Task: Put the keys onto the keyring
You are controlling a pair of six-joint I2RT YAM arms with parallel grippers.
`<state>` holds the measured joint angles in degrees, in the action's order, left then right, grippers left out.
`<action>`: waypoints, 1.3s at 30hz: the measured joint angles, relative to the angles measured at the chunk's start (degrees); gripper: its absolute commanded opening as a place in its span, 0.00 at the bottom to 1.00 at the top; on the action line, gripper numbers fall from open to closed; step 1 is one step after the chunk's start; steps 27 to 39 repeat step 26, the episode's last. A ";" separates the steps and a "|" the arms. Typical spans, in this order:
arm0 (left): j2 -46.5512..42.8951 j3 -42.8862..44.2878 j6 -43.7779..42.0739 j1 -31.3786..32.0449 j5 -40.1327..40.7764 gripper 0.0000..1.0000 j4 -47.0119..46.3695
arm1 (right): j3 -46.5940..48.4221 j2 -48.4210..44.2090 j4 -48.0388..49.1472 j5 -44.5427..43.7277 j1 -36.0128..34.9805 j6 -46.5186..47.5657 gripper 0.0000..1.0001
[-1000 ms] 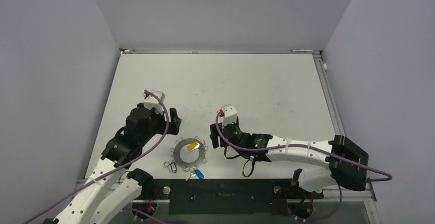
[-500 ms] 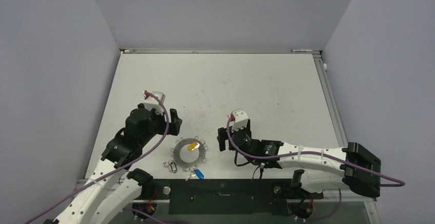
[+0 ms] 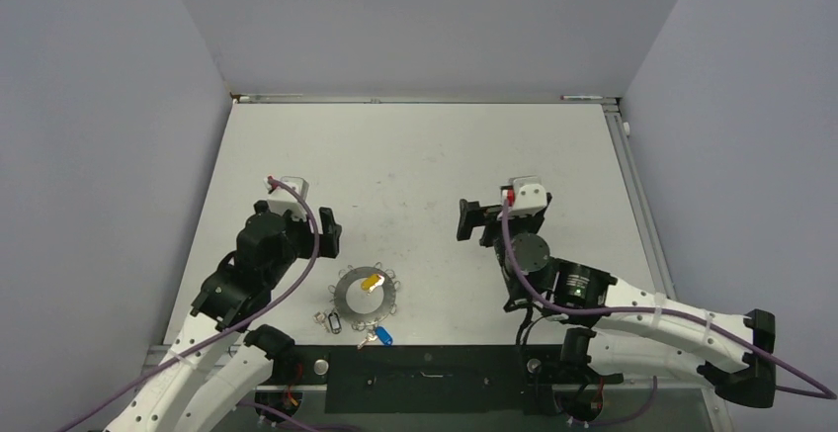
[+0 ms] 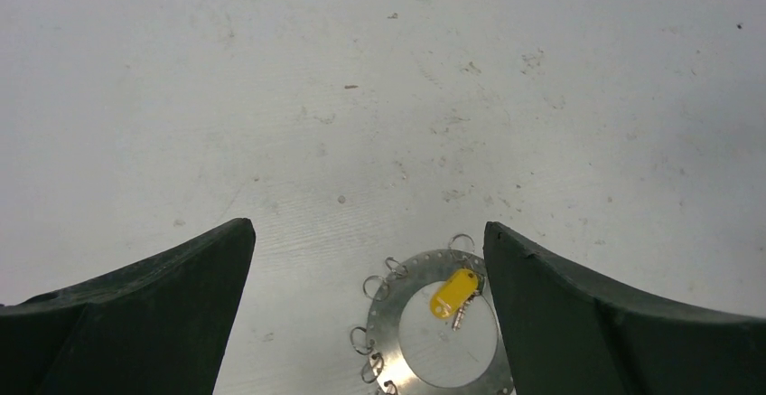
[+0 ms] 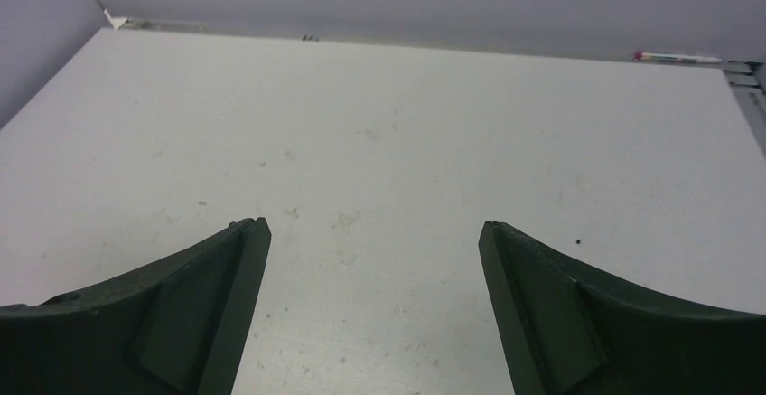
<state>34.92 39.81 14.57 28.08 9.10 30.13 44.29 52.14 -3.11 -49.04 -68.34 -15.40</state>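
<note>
Along the near edge of the table (image 3: 553, 155), the blue-headed key (image 3: 383, 334) and the dark-rimmed key (image 3: 333, 322) are lying loose, close together and just short of the keyring (image 3: 354, 302). From above, the keyring is showing as a flat round silvery piece with small wire loops around its rim, and the yellow-headed key (image 3: 372, 281) is resting on its face; whether it is threaded onto a loop I cannot tell. Just beyond the keyring, the left gripper (image 4: 368, 228) is hovering with its fingers spread wide and nothing between them. Farther back and well off to the right, the right gripper (image 5: 375, 223) is hanging over bare table, its fingers likewise parted and empty.

By my judgement, these keys are handling as light, stiff and slippery, lying flat with little to grip, so the coloured head is offering the best hold. The keyring is looking thin and springy; pinching its rim between loops should be steadying it
</note>
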 measured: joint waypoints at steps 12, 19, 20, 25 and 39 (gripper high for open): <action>-5.35 -1.66 2.80 -0.50 20.39 0.96 -0.22 | 1.95 -16.37 -1.84 -8.00 0.02 9.07 0.90; -5.66 -2.01 3.06 -0.50 22.16 0.96 -0.33 | 1.36 -18.75 1.40 -6.73 0.02 11.93 0.89; -5.79 -2.10 2.97 -0.50 21.97 0.96 -0.39 | 1.09 -18.78 1.81 -6.32 0.02 12.17 0.88; -5.97 -2.60 2.78 -0.50 21.03 0.96 -0.42 | -1.05 -19.76 3.93 -3.52 0.02 13.16 0.92; -5.97 -2.60 2.78 -0.50 20.94 0.96 -0.42 | -1.68 -20.41 4.35 -3.08 0.02 13.18 0.92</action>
